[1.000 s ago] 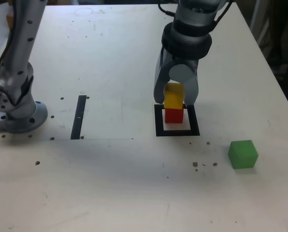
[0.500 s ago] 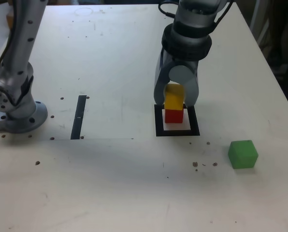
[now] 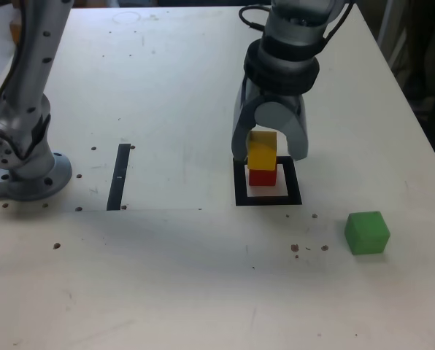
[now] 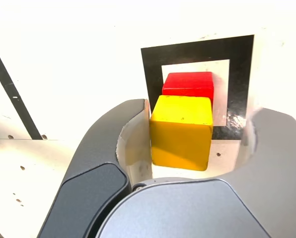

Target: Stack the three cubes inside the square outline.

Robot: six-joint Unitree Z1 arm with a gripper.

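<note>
- Setting looked like a robotics lab or test bench.
- White worktable (image 3: 174, 80), scuffed and speckled, carried black tape markings (image 3: 119, 177).
- A second arm's metal base (image 3: 29, 175) was bolted on.

Red cube (image 4: 187, 83) partly hidden — behind yellow cube (image 4: 181, 132).

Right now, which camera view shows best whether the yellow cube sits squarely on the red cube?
The wrist view: the yellow cube is large there, with the red cube showing beyond its edge. The exterior view shows the same stack small and from one side only, partly between the open jaws.
</note>
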